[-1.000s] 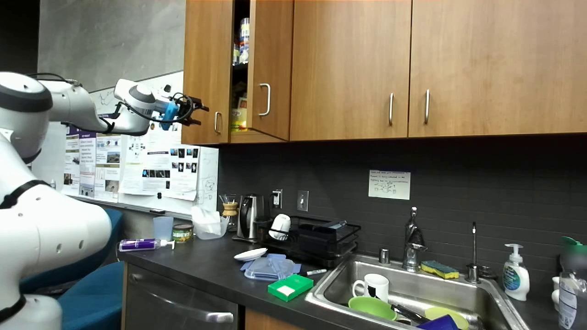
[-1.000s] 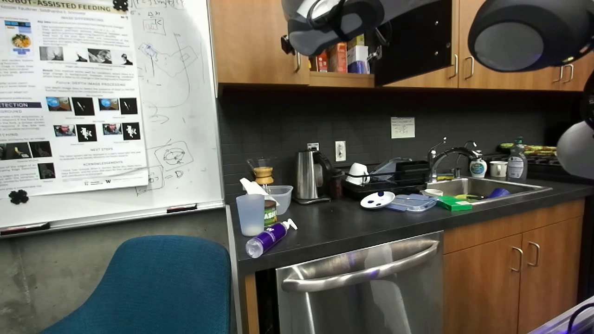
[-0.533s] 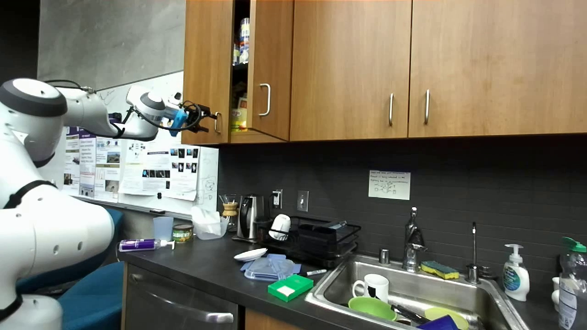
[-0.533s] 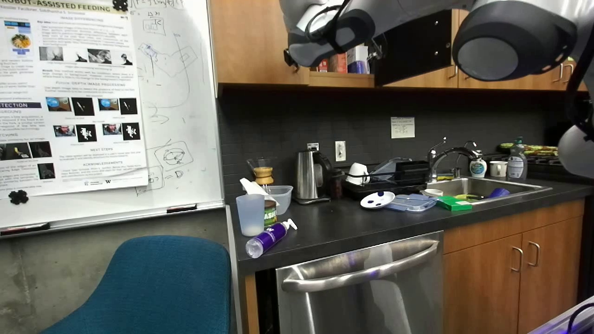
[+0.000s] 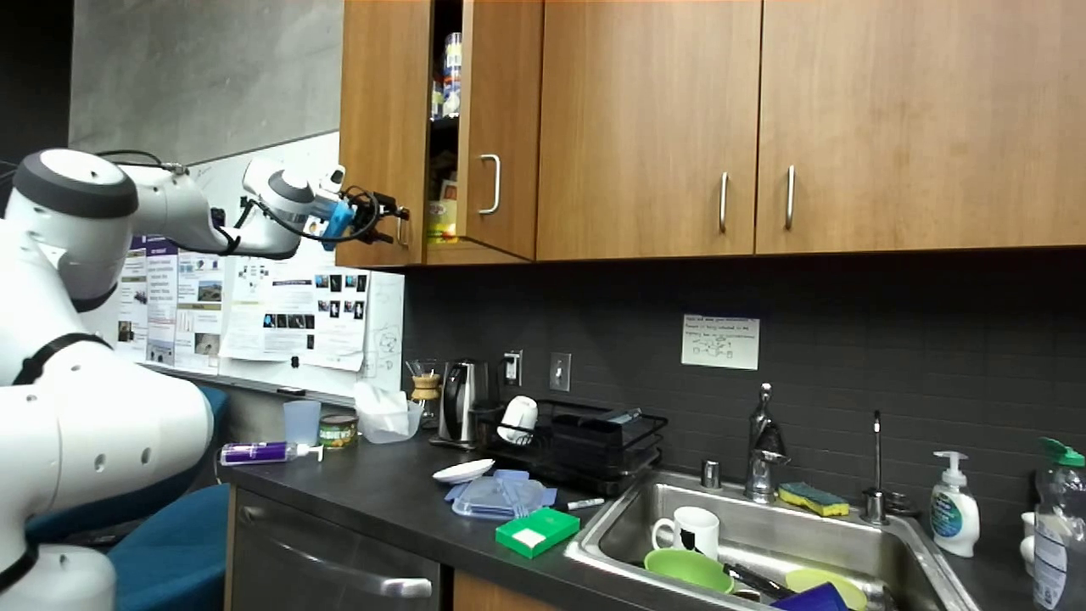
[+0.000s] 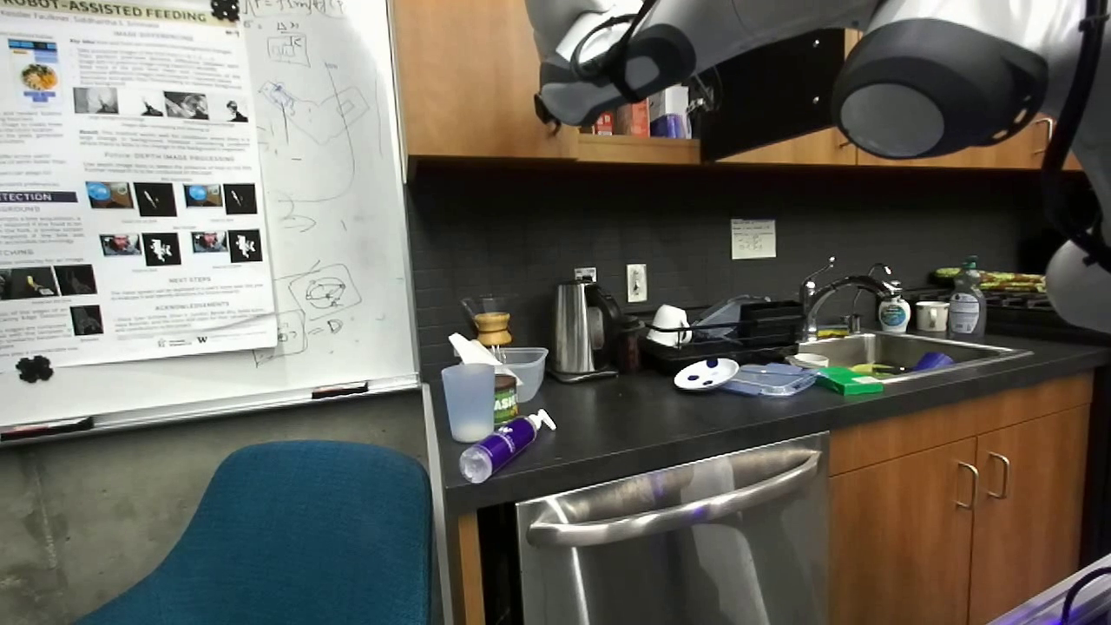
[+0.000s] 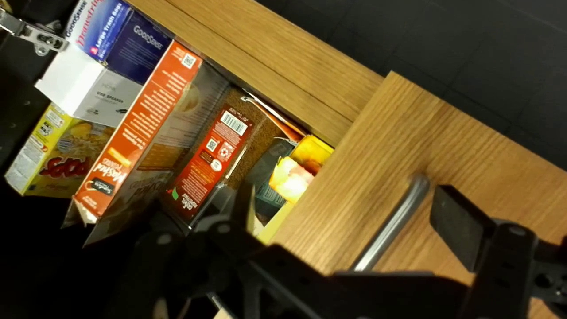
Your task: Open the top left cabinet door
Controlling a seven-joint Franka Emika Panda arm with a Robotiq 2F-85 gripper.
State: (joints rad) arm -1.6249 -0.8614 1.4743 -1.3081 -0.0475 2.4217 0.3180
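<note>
Whiteboard (image 6: 369, 217) cropped; left cabinet door (image 5: 383, 102): handle (image 7: 392, 223) partly behind gripper (image 5: 398, 227)

A mug (image 5: 697, 528) and green bowl (image 5: 687, 570) sit in the sink (image 5: 768, 538), a sponge (image 5: 813, 499) at its back edge. On the counter (image 6: 625, 425) a purple bottle (image 6: 502, 447) lies and a kettle (image 6: 571, 330) stands.

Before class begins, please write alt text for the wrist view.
The open claw frames the silver handle of the top left cabinet door; contact unclear. At picture left, an orange box and a white USB speaker box sit inside.
</note>
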